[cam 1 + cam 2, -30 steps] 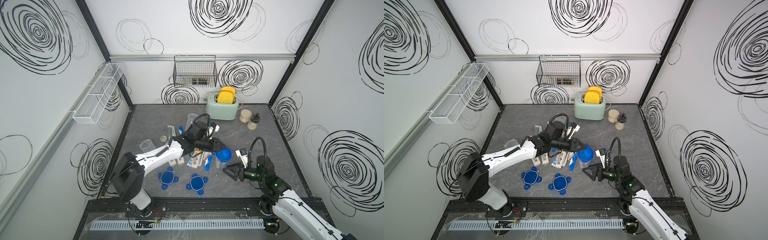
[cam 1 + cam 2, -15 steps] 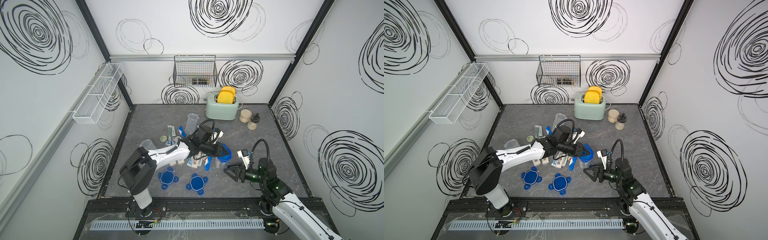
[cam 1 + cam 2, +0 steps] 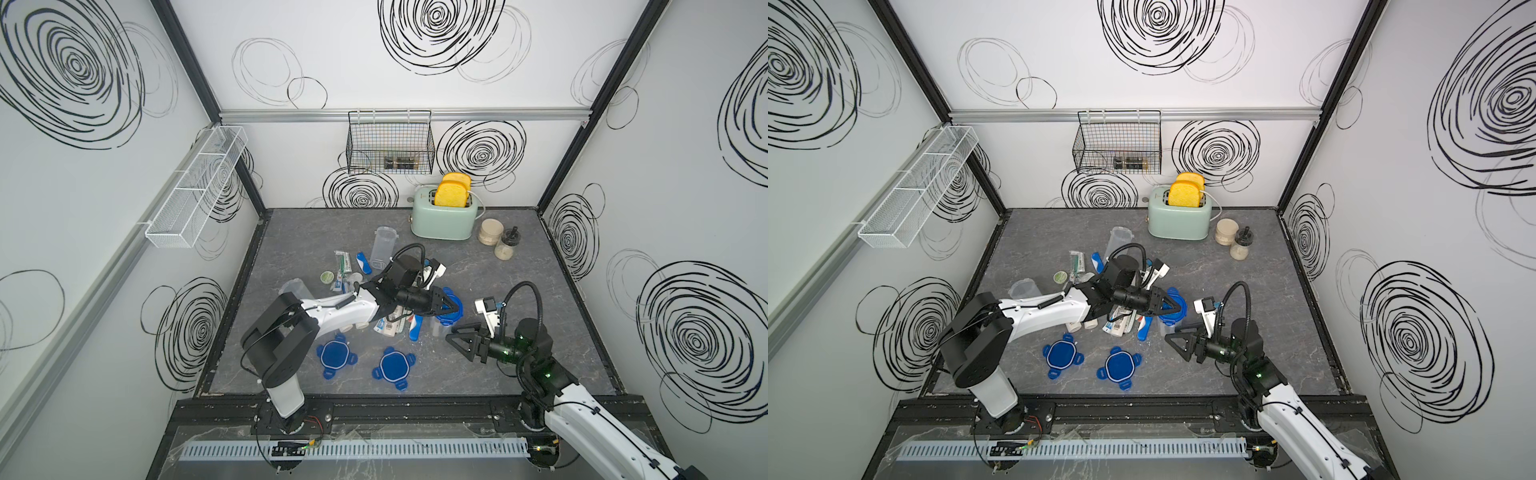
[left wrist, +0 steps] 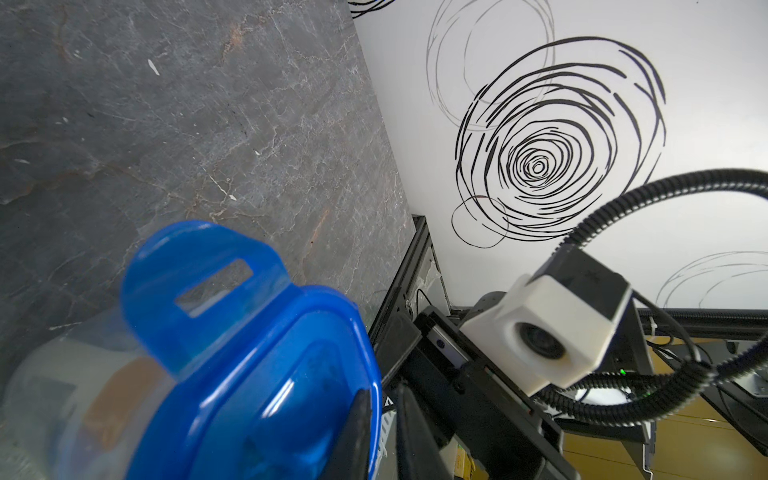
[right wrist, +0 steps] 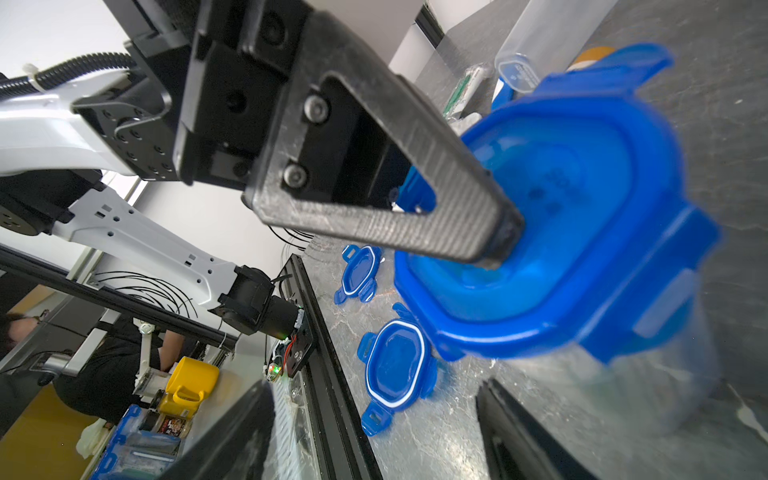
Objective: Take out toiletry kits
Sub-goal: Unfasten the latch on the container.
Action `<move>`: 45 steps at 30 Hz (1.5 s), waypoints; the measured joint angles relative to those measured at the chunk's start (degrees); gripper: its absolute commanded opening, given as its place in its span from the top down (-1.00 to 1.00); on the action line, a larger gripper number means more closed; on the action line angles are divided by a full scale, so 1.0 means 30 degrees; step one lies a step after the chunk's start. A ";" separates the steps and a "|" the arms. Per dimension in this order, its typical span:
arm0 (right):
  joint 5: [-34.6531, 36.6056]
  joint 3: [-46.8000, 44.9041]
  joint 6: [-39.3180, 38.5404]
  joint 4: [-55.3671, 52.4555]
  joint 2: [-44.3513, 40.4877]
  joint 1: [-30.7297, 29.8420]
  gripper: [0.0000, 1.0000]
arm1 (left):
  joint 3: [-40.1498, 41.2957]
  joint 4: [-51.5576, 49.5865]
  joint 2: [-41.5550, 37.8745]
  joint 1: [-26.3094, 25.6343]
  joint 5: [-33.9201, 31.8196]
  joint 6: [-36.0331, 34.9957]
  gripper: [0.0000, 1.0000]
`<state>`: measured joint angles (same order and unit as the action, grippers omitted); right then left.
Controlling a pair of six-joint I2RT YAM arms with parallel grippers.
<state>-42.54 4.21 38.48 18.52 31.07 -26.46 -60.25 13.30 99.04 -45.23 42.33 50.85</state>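
Right wrist view: an upright clear plastic jar (image 5: 665, 386) carries a blue four-tab lid (image 5: 582, 199). The left gripper (image 3: 455, 309) has its tips at that lid's top face, inside the rim, jaws nearly together; blur hides the contact. Just beside the jar the right gripper (image 3: 457, 347) hangs with jaws apart, empty. Loose toiletry kit pieces, tubes and a blue folding toothbrush (image 3: 415, 331), lie heaped on the grey stone-pattern tabletop (image 3: 519, 374) under the left arm. A tan-capped cream bottle (image 4: 120, 390) shows inside the jar.

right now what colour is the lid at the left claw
The lid is blue, clearest in the right wrist view.
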 measured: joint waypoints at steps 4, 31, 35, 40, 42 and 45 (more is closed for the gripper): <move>0.0015 0.0000 0.0503 0.1005 0.0867 0.0000 -0.57 | 0.0095 0.0182 0.0022 0.0007 0.0007 0.0044 0.67; -0.0197 0.0051 0.1239 0.4641 0.3789 -0.1013 -0.59 | 0.0954 0.2127 0.0109 0.0095 0.0015 0.0510 0.71; -0.0328 -0.0087 0.0816 0.4903 0.3789 -0.1027 -0.61 | 0.1013 0.2237 0.0117 0.0095 0.0015 0.0554 0.71; -0.0838 -0.0189 0.0357 0.5246 0.3920 -0.1100 -0.61 | 0.1151 0.2616 0.0131 0.0095 0.0007 0.0634 0.71; -0.1151 -0.0219 0.0182 0.5588 0.3971 -0.1202 -0.61 | 0.1173 0.2703 0.0146 0.0095 0.0000 0.0663 0.72; -0.1559 -0.0189 -0.0066 0.6696 0.3912 -0.1428 -0.61 | 0.1195 0.2980 0.0240 0.0080 -0.0022 0.0729 0.72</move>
<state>-47.22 3.64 38.28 38.61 42.81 -30.74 -56.66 22.24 99.77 -44.99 42.26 53.04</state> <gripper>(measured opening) 0.805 0.141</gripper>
